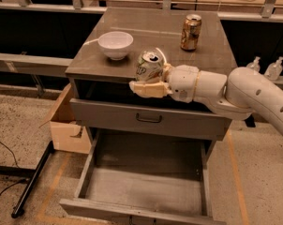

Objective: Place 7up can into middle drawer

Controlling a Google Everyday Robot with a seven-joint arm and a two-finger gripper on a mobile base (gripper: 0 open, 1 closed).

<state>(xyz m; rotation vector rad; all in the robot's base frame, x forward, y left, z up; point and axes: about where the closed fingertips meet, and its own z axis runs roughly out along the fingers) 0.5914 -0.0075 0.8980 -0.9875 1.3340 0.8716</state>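
Note:
The 7up can, green-and-white with a silver top, is tilted and held in my gripper. The gripper is shut on it, with one cream finger below the can and the other behind it. Can and gripper hang at the front edge of the cabinet top, above the closed drawer front with the dark bar handle. The middle drawer is pulled out wide open below, and its flat grey floor is bare. My white arm reaches in from the right.
A white bowl stands on the cabinet top at the left and a copper-orange can at the back right. A cardboard box sits on the floor left of the cabinet, with a black stand leg beside it.

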